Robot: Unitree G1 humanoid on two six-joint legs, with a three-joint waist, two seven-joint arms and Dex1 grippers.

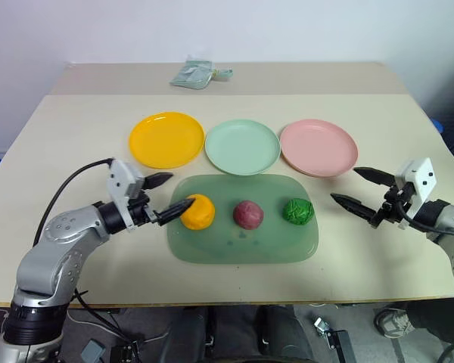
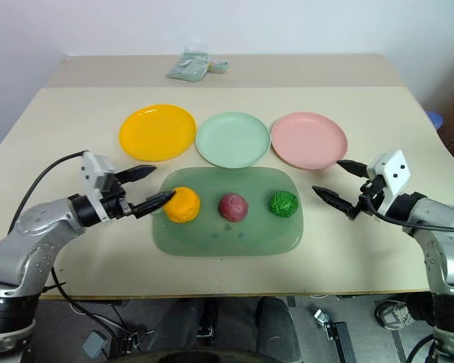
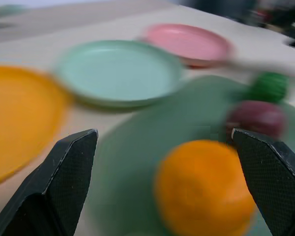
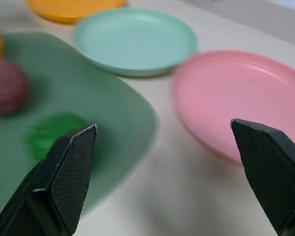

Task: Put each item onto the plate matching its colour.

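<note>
Tray, translucent green and rounded-rectangle, served as my reference. On it sat three small lumps in a row: the orange lump smooth and roundish at the tray's left end, the maroon lump dull and dark at the middle, the green lump crinkled and bright at the right end. Just beyond the tray's far edge lay three shallow round plates of equal size: yellow plate, mint plate, pink plate, all bare. My left pincer stood wide open at the tray's left edge, one finger close against the orange lump, nothing gripped. My right pincer stood wide open, apart from the tray's right edge.
</note>
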